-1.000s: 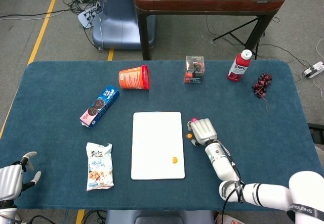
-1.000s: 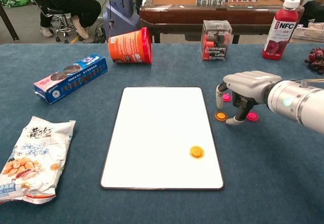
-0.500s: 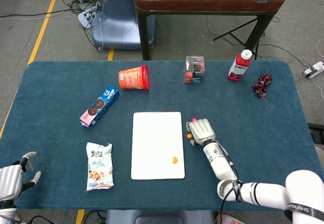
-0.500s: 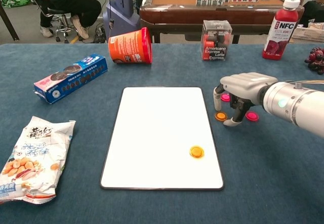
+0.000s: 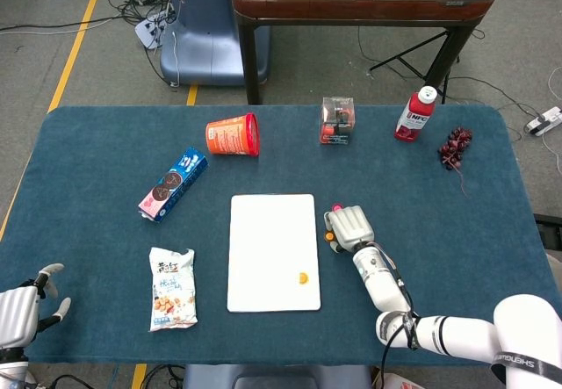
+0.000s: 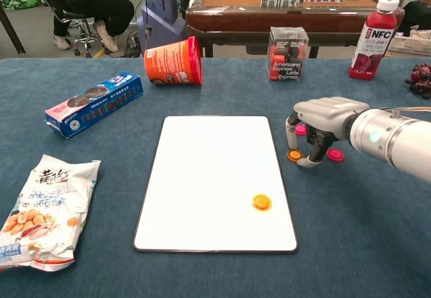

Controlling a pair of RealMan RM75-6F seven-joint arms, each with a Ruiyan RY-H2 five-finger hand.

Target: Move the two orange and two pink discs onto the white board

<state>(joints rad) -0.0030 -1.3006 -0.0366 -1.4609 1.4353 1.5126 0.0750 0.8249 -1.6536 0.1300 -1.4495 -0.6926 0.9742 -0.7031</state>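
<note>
The white board (image 6: pixel 215 180) (image 5: pixel 273 250) lies mid-table with one orange disc (image 6: pixel 261 202) (image 5: pixel 303 277) on its right part. Just right of the board my right hand (image 6: pixel 323 126) (image 5: pixel 349 227) hovers low, fingers curled down around a second orange disc (image 6: pixel 294 155) on the cloth. One pink disc (image 6: pixel 300 129) shows behind the fingers and another pink disc (image 6: pixel 335 154) lies to the right of them. I cannot tell whether the fingers touch the orange disc. My left hand (image 5: pixel 22 310) rests at the table's near left corner, fingers apart, holding nothing.
A snack bag (image 6: pixel 40 207), a blue cookie box (image 6: pixel 94 103), a tipped orange cup (image 6: pixel 174 61), a coffee box (image 6: pixel 287 52), a red NFC bottle (image 6: pixel 372 39) and dark grapes (image 6: pixel 419 76) surround the board on the blue cloth.
My right hand has stayed in place over the loose orange disc; the discs and the left hand have not moved.
</note>
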